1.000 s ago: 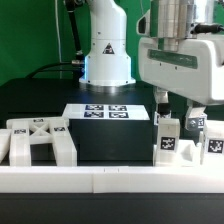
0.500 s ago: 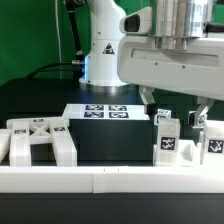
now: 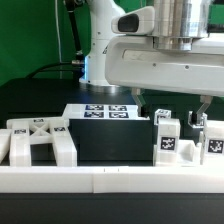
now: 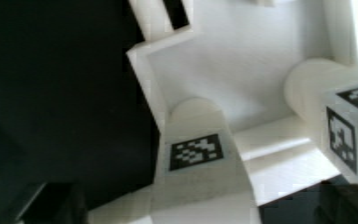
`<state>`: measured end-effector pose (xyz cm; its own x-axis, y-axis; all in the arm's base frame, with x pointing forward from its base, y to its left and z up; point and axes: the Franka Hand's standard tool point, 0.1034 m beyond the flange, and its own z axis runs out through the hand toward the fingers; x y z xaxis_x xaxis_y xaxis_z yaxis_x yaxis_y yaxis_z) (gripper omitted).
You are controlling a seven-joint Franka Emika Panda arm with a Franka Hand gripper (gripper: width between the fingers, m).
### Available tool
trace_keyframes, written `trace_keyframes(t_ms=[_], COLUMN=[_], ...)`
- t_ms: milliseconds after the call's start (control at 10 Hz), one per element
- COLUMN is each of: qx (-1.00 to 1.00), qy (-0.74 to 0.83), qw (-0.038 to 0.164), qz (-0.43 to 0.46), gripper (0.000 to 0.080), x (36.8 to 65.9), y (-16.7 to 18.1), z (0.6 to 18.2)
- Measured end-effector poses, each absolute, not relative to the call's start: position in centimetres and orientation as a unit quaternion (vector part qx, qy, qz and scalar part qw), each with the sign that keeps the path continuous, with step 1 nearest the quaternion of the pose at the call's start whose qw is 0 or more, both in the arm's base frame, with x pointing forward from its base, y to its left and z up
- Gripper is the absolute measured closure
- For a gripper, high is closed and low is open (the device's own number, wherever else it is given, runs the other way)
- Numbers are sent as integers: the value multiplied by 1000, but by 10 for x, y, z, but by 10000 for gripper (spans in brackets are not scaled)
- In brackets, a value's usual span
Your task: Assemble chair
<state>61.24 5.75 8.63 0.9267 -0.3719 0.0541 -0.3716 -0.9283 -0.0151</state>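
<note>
No word, number or brand name can be read anywhere. The only signs are black-and-white square tags, which carry patterns and no letters. Two rows of them lie on the marker board (image 3: pixel 72 112). At the exterior view's right, one stands on each of the two upright chair parts (image 3: pixel 166 132). At its left, small ones sit on the low chair part (image 3: pixel 38 142). The wrist view shows two tags whole on white chair parts (image 4: pixel 202 190) and another only partly. A dark mark on the robot's base (image 3: pixel 108 62) is too small to make out.
</note>
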Motion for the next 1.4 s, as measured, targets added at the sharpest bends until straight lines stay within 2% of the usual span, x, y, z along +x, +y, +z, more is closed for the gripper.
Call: trace_keyframes(t_ms=[300, 500, 800, 1100, 1400], qx=[-998, -998, -997, -997, -997], qy=[52, 56, 49, 49, 50], qw=[-7, -5, -10, -11, -18], qz=[-32, -40, -55, -53, -62], gripper=[150, 150, 150, 150, 150], x=[611, 603, 585, 584, 581], y=[58, 57, 63, 62, 65], z=[85, 85, 64, 62, 42])
